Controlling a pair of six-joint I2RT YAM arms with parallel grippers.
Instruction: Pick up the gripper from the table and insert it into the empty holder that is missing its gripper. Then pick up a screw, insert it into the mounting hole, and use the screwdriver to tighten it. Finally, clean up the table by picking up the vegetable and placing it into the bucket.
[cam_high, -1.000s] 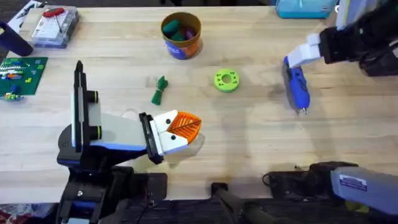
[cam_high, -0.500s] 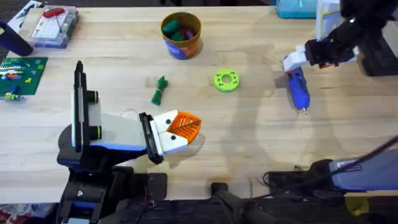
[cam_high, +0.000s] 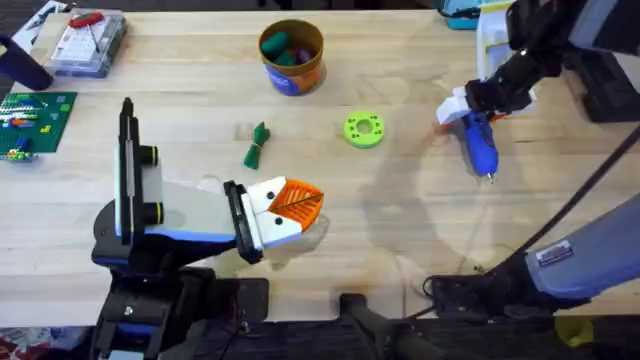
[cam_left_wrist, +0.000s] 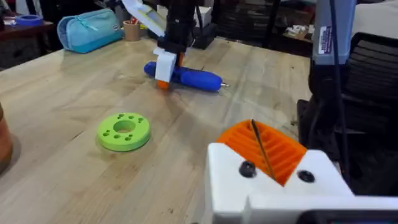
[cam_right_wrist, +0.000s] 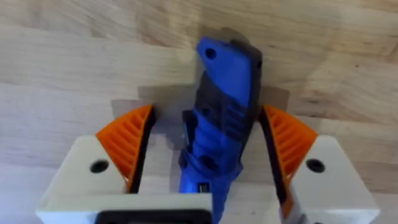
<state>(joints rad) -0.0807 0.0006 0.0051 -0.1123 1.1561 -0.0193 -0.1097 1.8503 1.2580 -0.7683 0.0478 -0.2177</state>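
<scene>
The blue screwdriver (cam_high: 481, 146) lies flat on the table at the right, metal tip toward the front edge. My right gripper (cam_high: 471, 104) hangs over its rear end, open. In the right wrist view the orange pads (cam_right_wrist: 127, 144) stand on either side of the screwdriver (cam_right_wrist: 225, 93) with gaps to it. My left gripper (cam_high: 296, 203) rests shut and empty near the front left; its pads (cam_left_wrist: 264, 148) are pressed together. The dark-green vegetable (cam_high: 257, 146) lies left of centre. Behind it stands the orange-brown bucket (cam_high: 291, 70) with toy pieces inside. The loose gripper, holder and screw are out of view.
A round light-green disc with a hole (cam_high: 364, 129) lies between the vegetable and the screwdriver. A clear parts box with a red-handled tool (cam_high: 88, 40) and a green board (cam_high: 35, 118) sit far left. A light-blue pouch (cam_high: 488, 12) lies at the back right edge.
My right arm swung left and came down over the screwdriver's rear end, so its fingers now straddle it. The screwdriver, the vegetable and my left arm stayed put.
</scene>
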